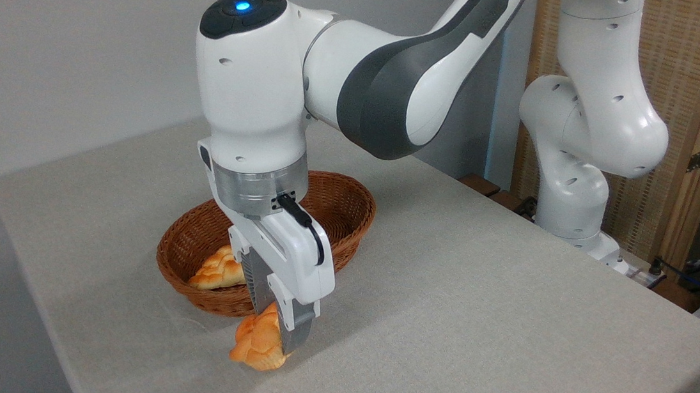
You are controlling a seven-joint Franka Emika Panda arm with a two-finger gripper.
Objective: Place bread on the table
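We see the gripper [275,337] opening around the bread [257,343], which sits low at the table [474,311], near its front edge and just outside the wicker basket [348,212]. Whether the bun already touches the cloth we cannot tell. A braided loaf [219,270] lies inside the basket. We judge the bread light, with a smooth glazed crust that may slip; the hold across its upper side looked suitable, and only a gentle squeeze was needed.
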